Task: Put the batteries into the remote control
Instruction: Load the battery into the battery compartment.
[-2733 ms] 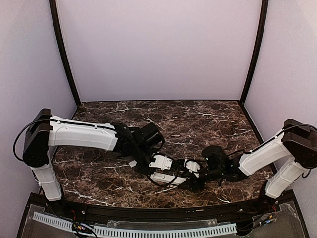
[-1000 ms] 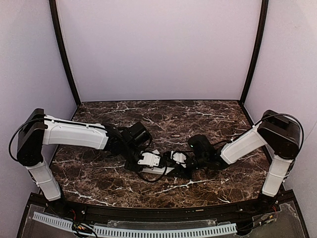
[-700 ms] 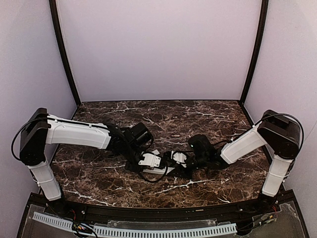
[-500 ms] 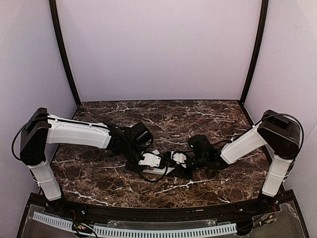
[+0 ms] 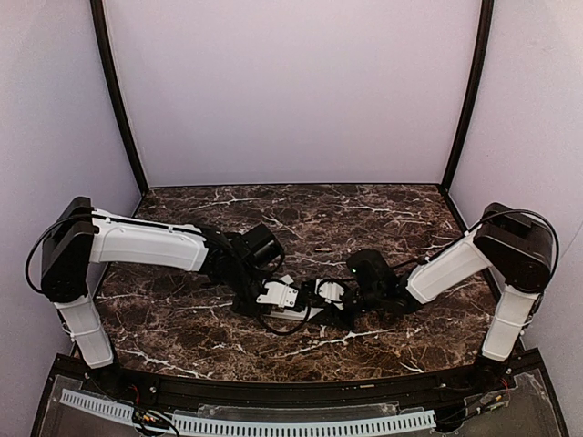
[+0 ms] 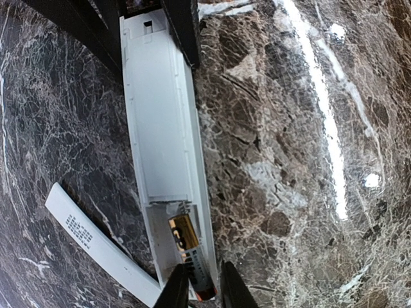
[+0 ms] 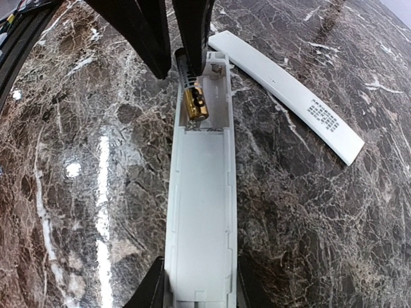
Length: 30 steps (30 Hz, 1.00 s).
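The remote control (image 7: 202, 192) is a slim white bar lying back-up on the marble, with its battery bay open at the far end. My right gripper (image 7: 198, 292) is shut on its near end. A gold and black battery (image 6: 186, 240) lies slanted in the bay, also showing in the right wrist view (image 7: 192, 99). My left gripper (image 6: 202, 290) is shut on the battery's outer end, over the bay. In the top view the remote (image 5: 296, 316) lies between the left gripper (image 5: 281, 300) and the right gripper (image 5: 323, 299).
The thin white cover strip (image 7: 289, 90) lies on the table beside the bay end, also in the left wrist view (image 6: 96, 247). A small loose battery-like object (image 5: 321, 248) lies farther back on the marble table (image 5: 383, 218). Walls close in three sides.
Since 2.7 s ago both grippers and the remote have shifted left and away from the near edge. Over the last second almost nothing has moved.
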Available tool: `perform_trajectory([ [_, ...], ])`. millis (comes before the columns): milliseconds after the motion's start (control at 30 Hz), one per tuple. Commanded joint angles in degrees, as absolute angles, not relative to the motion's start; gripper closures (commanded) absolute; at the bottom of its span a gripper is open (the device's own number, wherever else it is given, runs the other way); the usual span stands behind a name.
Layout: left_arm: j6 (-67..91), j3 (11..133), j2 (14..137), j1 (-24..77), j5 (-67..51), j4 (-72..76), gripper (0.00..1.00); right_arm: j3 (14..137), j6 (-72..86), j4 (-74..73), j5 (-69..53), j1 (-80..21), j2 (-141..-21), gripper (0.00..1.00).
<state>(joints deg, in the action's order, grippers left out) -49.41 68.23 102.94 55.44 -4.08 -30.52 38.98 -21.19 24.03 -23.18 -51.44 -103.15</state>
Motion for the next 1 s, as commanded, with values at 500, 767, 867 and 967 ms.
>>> perform_trajectory([
  [500, -49.04, 67.76, 100.68, 55.81, -2.27, -29.62, 0.77, 36.29, -25.65, 29.22, -20.92, -53.82, -101.26, 0.97],
  [767, -50.35, 65.91, 98.79, 55.83, -5.99, -27.46, 0.71, 35.21, -26.23, 30.31, -23.15, -53.96, -100.62, 0.98],
  [867, -50.63, 65.21, 98.71, 55.86, -6.08, -26.86, 0.71, 35.0, -26.23, 30.59, -23.38, -53.96, -100.5, 0.98],
  [967, -50.9, 64.82, 98.65, 55.84, -5.8, -26.28, 0.71, 35.05, -26.12, 30.59, -23.32, -53.96, -100.46, 0.98],
])
